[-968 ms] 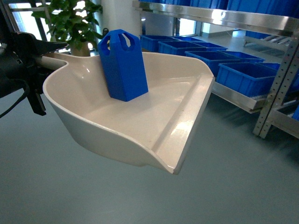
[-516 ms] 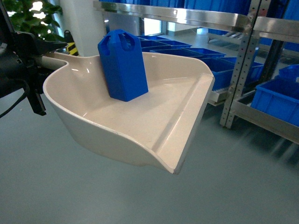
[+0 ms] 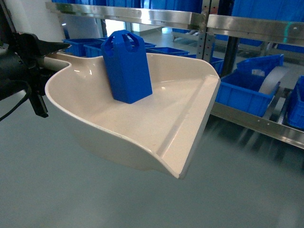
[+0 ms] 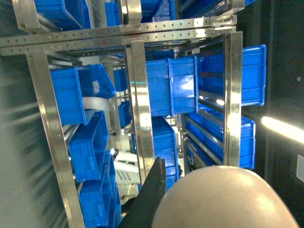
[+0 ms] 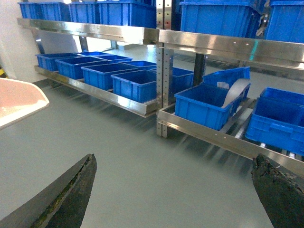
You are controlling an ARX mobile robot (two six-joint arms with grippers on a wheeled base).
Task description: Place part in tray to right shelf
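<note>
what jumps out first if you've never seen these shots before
A bright-blue part stands upright in a big cream-white tray, filling the middle of the head view; the left gripper holds the tray's handle at the left edge. Behind run steel shelves lined with blue crates.

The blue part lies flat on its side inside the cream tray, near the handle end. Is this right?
Not quite. The head view shows the blue part standing upright inside the cream tray, near the handle end, not lying on its side.
</note>
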